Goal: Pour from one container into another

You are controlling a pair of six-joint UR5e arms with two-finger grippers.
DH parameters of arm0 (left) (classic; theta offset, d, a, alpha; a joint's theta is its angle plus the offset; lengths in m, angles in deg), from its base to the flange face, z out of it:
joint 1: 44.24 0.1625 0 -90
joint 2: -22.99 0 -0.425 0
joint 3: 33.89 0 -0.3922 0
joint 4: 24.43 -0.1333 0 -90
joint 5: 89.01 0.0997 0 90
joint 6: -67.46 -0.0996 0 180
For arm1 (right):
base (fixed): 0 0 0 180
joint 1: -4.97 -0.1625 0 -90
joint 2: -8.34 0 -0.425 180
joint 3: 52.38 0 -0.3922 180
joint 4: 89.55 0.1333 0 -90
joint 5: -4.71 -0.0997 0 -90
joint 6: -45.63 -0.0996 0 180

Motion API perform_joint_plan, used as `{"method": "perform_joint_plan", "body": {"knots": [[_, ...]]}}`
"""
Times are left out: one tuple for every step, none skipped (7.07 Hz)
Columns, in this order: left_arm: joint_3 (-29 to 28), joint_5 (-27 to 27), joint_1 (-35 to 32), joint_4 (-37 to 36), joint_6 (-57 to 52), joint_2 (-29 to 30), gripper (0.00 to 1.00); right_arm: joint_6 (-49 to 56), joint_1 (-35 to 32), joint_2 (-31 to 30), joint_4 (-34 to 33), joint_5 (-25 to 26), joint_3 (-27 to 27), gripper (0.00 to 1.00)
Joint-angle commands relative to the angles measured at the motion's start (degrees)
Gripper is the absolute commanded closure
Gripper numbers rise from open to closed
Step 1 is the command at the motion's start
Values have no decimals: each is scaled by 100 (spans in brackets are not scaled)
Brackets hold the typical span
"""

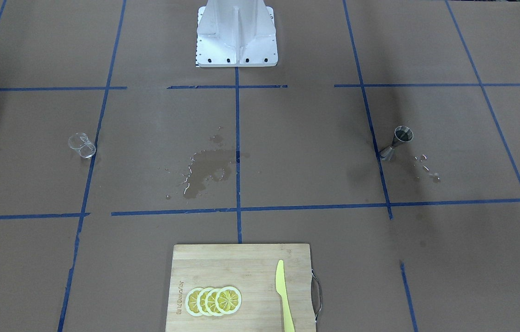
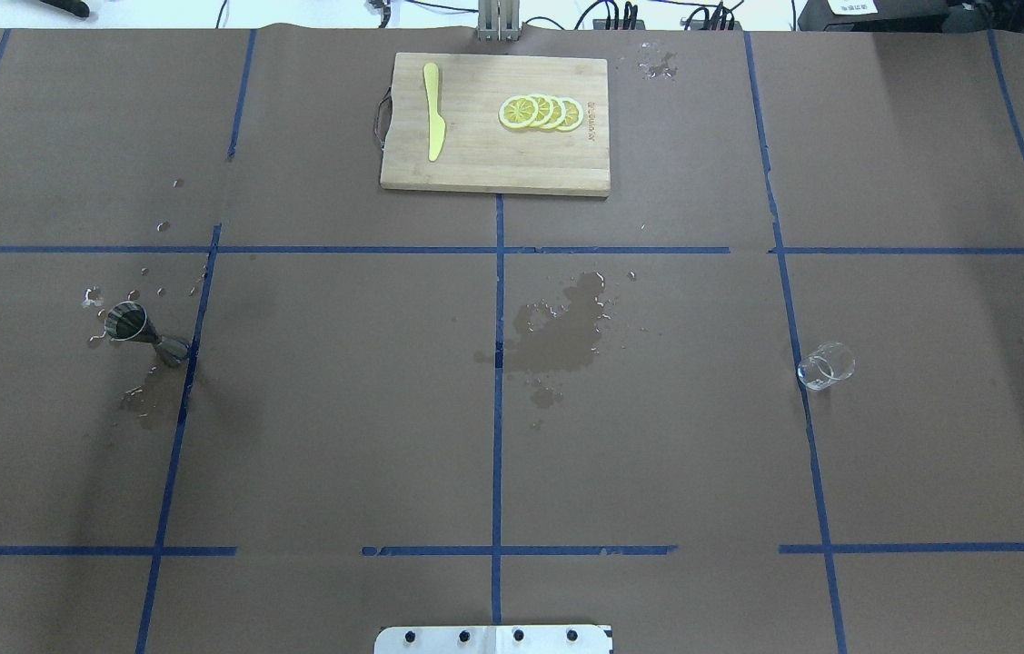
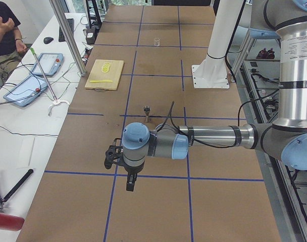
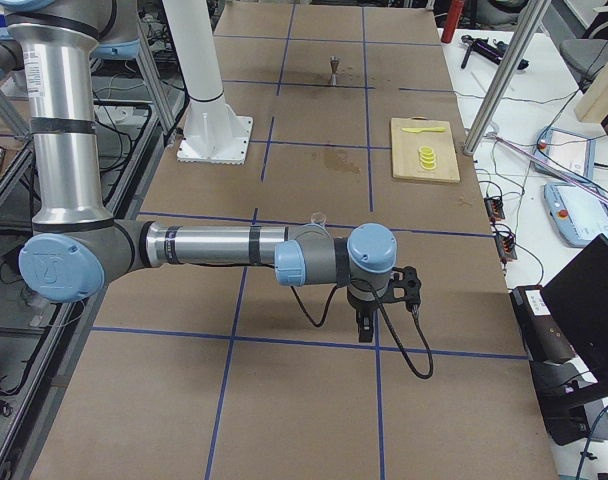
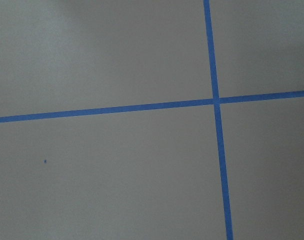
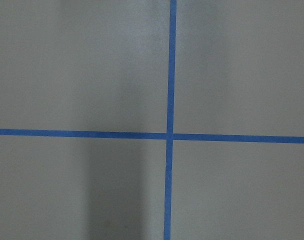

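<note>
Glass (image 2: 826,366): on table (image 2: 339,436), apart from right end effector (image 4: 364,328). Jigger (image 2: 144,331): apart from left end effector (image 3: 130,182). Both apparently empty; cannot tell whether fingers are apart.

My left arm (image 3: 214,135) and right arm (image 4: 209,245) are built alike: silver tubes (image 3: 295,101), grey joint housings (image 3: 161,143), light-blue end caps (image 3: 135,135). A black cable (image 3: 169,112) runs loose along each forearm to the black left gripper (image 3: 129,184) and right gripper (image 4: 364,328). A printed label (image 3: 297,48) marks my left upper tube. My white pedestal flange (image 1: 237,56) carries black screws (image 1: 228,60).
</note>
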Motion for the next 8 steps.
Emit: {"method": "perform_joint_plan", "body": {"knots": [[-77,-6,28,15,-4,0,0,-17,10,24,23,-16,-28,0],[-78,-23,89,-64,13,0,0,-17,10,24,14,-34,-54,0],[-104,-224,160,-82,170,-9,0,-17,10,24,14,-51,-46,0],[-78,-391,395,-30,554,-9,0,-17,10,15,14,-60,-45,0],[-78,-393,502,-21,593,-9,0,-17,10,15,14,-86,-54,0],[-60,-384,503,-20,558,-9,0,-17,1,23,14,-122,-54,0],[-60,-384,503,-29,549,-18,0,-17,1,24,14,-122,-46,0],[-60,-367,503,-29,549,-9,0,-17,1,24,14,-113,-45,0]]}}
